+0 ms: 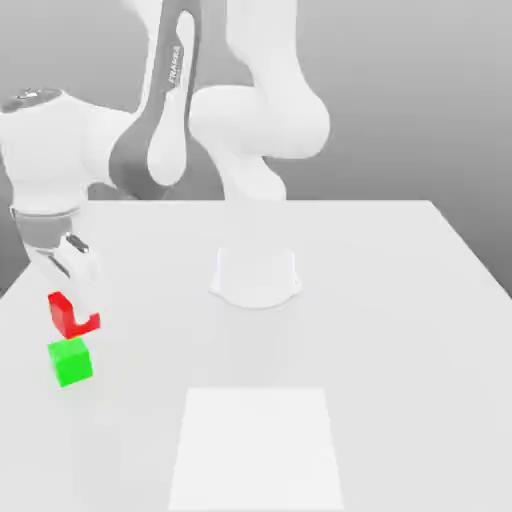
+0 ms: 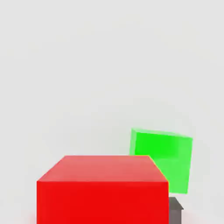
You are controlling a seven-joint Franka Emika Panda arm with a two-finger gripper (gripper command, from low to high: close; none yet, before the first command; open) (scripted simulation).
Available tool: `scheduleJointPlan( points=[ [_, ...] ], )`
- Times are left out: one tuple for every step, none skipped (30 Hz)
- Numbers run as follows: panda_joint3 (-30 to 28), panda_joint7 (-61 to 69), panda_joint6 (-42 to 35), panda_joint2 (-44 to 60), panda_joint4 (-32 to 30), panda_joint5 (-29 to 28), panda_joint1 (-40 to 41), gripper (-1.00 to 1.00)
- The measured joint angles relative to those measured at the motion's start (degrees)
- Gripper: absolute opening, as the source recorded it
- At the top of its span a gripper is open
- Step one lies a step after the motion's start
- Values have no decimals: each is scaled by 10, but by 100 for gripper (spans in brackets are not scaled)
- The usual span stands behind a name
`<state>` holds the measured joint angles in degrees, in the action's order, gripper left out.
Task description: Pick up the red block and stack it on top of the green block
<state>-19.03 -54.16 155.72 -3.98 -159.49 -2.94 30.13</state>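
Observation:
The red block [image 1: 64, 316] is at the table's left side in the exterior view, with my gripper [image 1: 74, 302] lowered around it and shut on it; a white finger covers part of its near face. In the hand view the red block [image 2: 103, 192] is very close, and a dark finger pad [image 2: 175, 210] shows against its side. The green block [image 1: 70, 361] rests on the table just in front of the red one in the exterior view, a narrow gap apart. In the hand view the green block [image 2: 164, 157] lies beyond the red block's corner. I cannot tell whether the red block is off the table.
The arm's round white base [image 1: 256, 276] stands mid-table. A paler rectangular patch [image 1: 258, 445] marks the table's near middle. The table's left edge [image 1: 20, 275] runs close to both blocks.

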Motion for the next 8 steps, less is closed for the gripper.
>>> scheduleJointPlan(
  points=[
    [-1,11,17,19,1,15,-1,-100],
    [-2,24,35,39,2,33,-1,-100],
    [5,39,54,60,3,54,2,-100],
    [16,54,73,82,4,76,6,-100],
    [25,66,87,97,5,93,11,100],
    [25,66,87,97,5,93,11,100],
    [25,66,87,97,5,93,11,100],
    [25,66,87,97,5,93,11,100]
  ],
)
